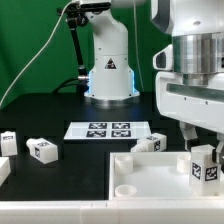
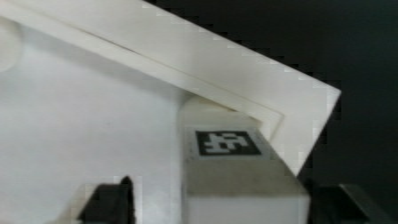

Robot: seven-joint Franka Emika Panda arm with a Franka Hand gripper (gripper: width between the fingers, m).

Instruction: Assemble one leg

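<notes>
A white leg with a black-and-white tag stands upright at the corner of the large white panel on the exterior view's right. My gripper is over it with a finger on each side. In the wrist view the leg lies between the dark fingers, and a gap shows on the left side only, so the gripper is open around it. The panel fills most of that view. Whether the leg's foot sits in a socket is hidden.
Three more tagged legs lie loose on the black table: one by the panel's far edge, one and one at the exterior view's left. The marker board lies in the middle, in front of the robot base.
</notes>
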